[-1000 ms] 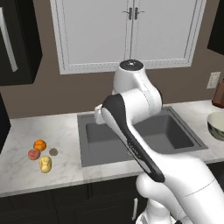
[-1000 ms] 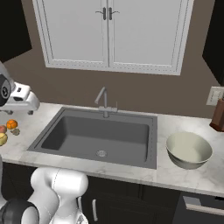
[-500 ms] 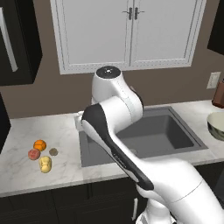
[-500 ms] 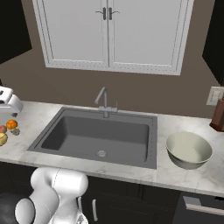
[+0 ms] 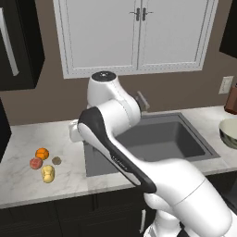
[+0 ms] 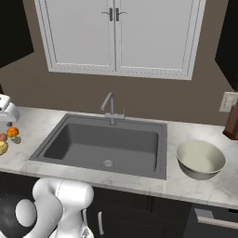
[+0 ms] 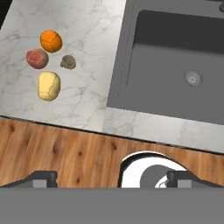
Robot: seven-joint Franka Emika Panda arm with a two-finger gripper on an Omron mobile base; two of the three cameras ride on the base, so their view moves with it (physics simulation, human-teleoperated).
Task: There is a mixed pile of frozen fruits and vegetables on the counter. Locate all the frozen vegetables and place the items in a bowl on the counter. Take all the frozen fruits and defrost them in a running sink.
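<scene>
Since the earlier frames the arm has swung leftward across the sink [image 5: 162,139], its upper joint going from above the basin's middle to its left edge; the food items, bowl and basin lie as before.

Gripper [image 7: 113,177]: finger tips stand wide apart at the bottom of the hand view, nothing between them, nothing held.

Landmark: the sink, a dark grey rectangular recessed basin with a round metal drain [image 7: 193,78] and a slim silver faucet [image 6: 109,106].

Left of the sink, on the white grey-veined counter [image 5: 28,139], lies the pile, close-set:
- orange ball [image 7: 51,40], faintly segmented;
- reddish-pink ball [image 7: 37,58], similar in size, just beside the orange;
- grey-brown disc [image 7: 68,62], smallest, on the pile's sink side;
- pale yellow lumpy piece [image 7: 49,85], nearest the counter's front edge.

Right of the sink stands the bowl [image 6: 201,159], wide, shallow, pale beige-grey, upright, with nothing visible inside.

No brands, labels or writing can be read.
</scene>
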